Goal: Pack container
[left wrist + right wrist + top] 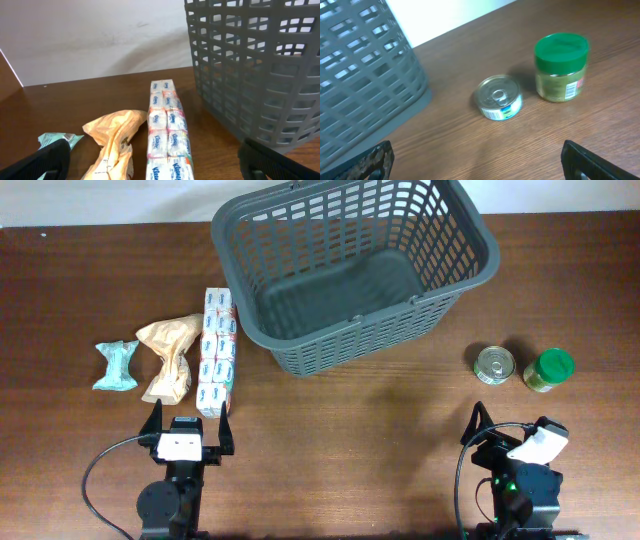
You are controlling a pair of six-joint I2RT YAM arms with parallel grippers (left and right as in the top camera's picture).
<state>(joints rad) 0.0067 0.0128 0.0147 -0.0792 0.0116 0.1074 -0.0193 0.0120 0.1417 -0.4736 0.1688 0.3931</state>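
Observation:
The container (440,290), a large dark grey lattice basket, stands empty at the back centre; it also shows in the left wrist view (260,65) and the right wrist view (360,75). A long tissue pack (217,352), an orange crumpled bag (168,356) and a teal packet (117,365) lie to its left. A silver tin can (495,364) and a green-lidded jar (549,370) stand to its right. My left gripper (188,423) is open and empty just in front of the tissue pack (167,135). My right gripper (505,430) is open and empty in front of the can (498,97) and jar (561,67).
The brown wooden table (350,430) ends at a white wall behind the basket. Cables run from both arm bases at the front edge.

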